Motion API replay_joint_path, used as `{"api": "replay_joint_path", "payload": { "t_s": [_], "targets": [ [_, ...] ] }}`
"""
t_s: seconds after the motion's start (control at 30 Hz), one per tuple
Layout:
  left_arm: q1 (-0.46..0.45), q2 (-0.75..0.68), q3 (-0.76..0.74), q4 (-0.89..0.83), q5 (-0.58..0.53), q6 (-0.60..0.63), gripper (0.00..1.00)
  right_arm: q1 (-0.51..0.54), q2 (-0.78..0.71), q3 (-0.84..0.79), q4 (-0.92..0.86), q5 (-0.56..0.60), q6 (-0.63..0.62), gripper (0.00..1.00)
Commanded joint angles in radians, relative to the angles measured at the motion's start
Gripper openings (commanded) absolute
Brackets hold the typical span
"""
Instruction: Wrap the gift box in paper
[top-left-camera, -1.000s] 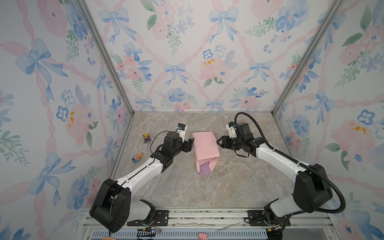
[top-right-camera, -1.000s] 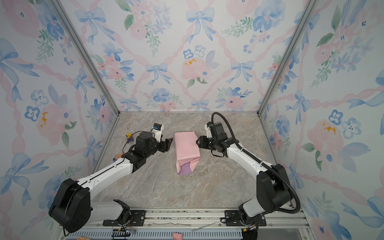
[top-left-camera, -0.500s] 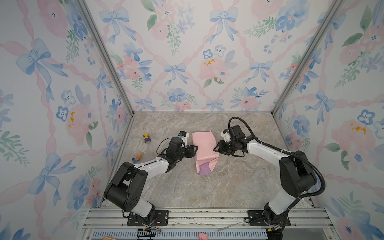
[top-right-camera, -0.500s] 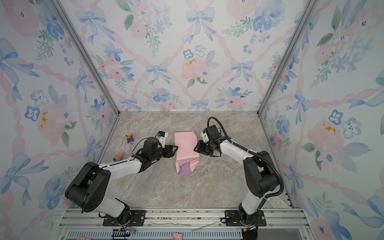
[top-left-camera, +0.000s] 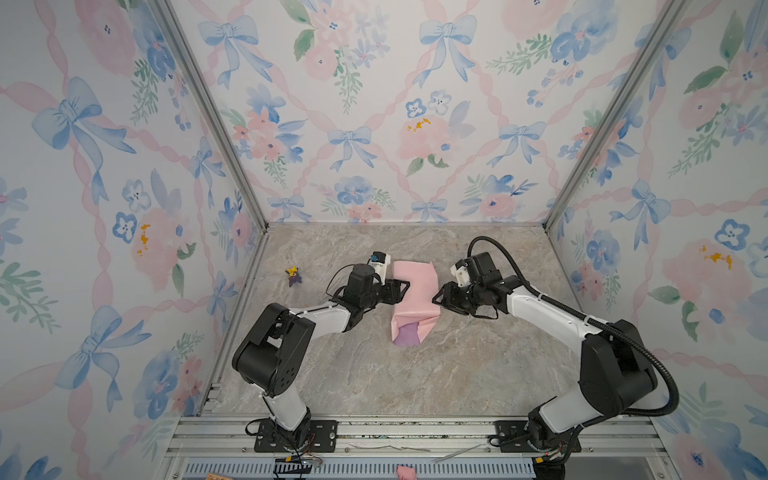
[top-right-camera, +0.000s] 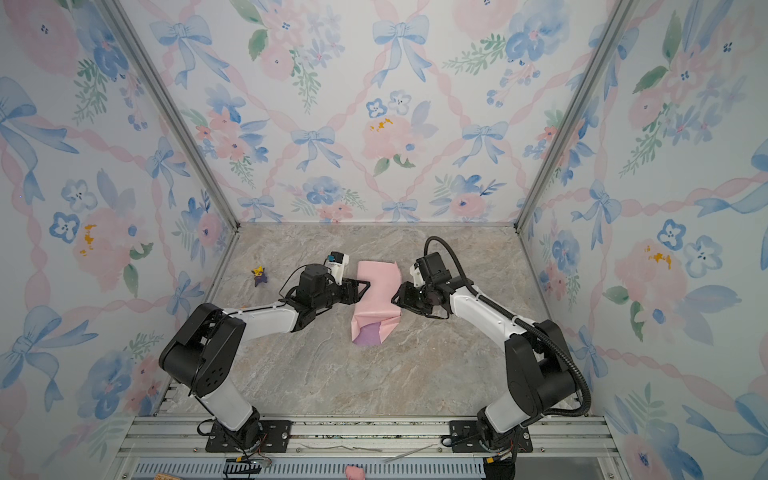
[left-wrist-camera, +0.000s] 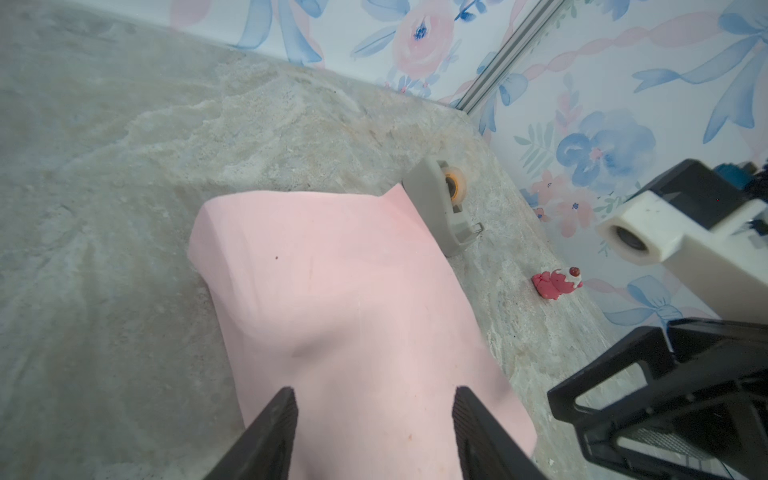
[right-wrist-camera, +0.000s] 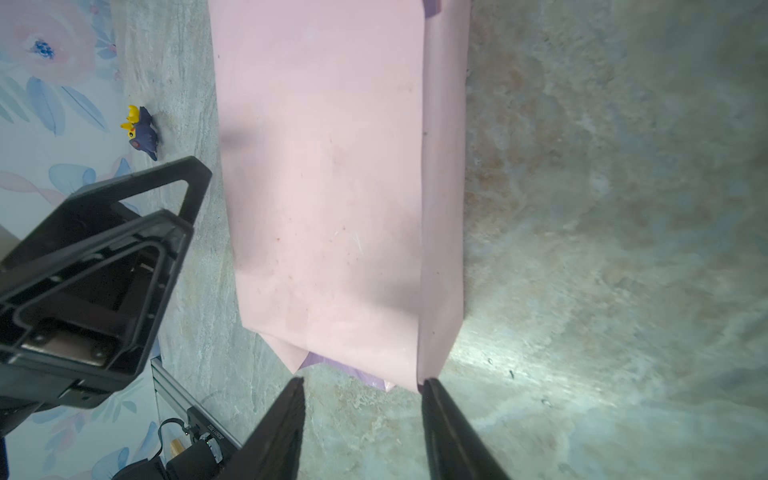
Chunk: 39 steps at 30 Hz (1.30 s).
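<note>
The paper (top-left-camera: 415, 286) lies folded into a long bundle at mid-table, pale pink outside, with its lilac face (top-left-camera: 405, 334) showing at the near end. The gift box is hidden, presumably under the paper. In both top views my left gripper (top-left-camera: 402, 286) is at the bundle's left edge, and in the left wrist view it (left-wrist-camera: 374, 390) is open with both fingers over the pink top. My right gripper (top-right-camera: 395, 297) is at the bundle's right edge. It (right-wrist-camera: 361, 380) is open over bare table, and one fingertip (right-wrist-camera: 430, 386) touches a paper corner.
A grey tape dispenser (left-wrist-camera: 436, 208) stands to the right of the bundle's far end, with a small red toy (left-wrist-camera: 557, 282) near it. A purple and yellow toy (top-left-camera: 294, 275) sits by the left wall. The patterned walls (top-left-camera: 232, 249) close in three sides.
My left gripper has moved right, onto the bundle's left edge. The right gripper has dropped slightly by the right edge. The paper has kept its shape.
</note>
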Motion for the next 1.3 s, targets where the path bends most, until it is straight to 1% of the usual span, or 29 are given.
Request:
{"api": "replay_joint_path", "payload": {
  "t_s": [0.0,0.13,0.23,0.33,0.43,0.6,0.8,1.0,1.07,1.2,1.27],
  "targets": [
    [0.002,-0.099,-0.06,0.016,-0.038,0.05,0.63,-0.011,0.042,0.075,-0.089,0.039,-0.067,0.5],
    [-0.007,-0.247,-0.236,0.018,-0.108,0.063,0.63,-0.011,0.125,0.138,-0.103,0.024,-0.099,0.5],
    [-0.044,-0.328,-0.352,0.021,-0.15,0.073,0.63,-0.012,0.181,0.176,-0.113,0.012,-0.119,0.5],
    [-0.098,-0.363,-0.44,0.057,-0.165,0.079,0.63,-0.01,0.22,0.194,-0.119,0.011,-0.136,0.49],
    [-0.128,-0.36,-0.494,0.111,-0.181,0.058,0.62,-0.011,0.236,0.187,-0.125,0.018,-0.147,0.48],
    [-0.133,-0.282,-0.491,0.169,-0.203,0.041,0.57,-0.01,0.242,0.168,-0.124,0.031,-0.155,0.47],
    [-0.145,-0.194,-0.456,0.222,-0.196,0.032,0.57,-0.01,0.246,0.163,-0.115,0.031,-0.16,0.47],
    [-0.16,-0.132,-0.429,0.238,-0.223,0.031,0.55,-0.011,0.237,0.152,-0.11,0.03,-0.161,0.47],
    [-0.168,-0.116,-0.423,0.238,-0.244,0.032,0.53,-0.011,0.234,0.149,-0.109,0.029,-0.161,0.47],
    [-0.182,-0.096,-0.414,0.239,-0.285,0.029,0.43,-0.01,0.229,0.14,-0.104,0.03,-0.159,0.47],
    [-0.19,-0.087,-0.408,0.238,-0.297,0.034,0.4,-0.009,0.227,0.136,-0.103,0.03,-0.157,0.47]
  ]
}}
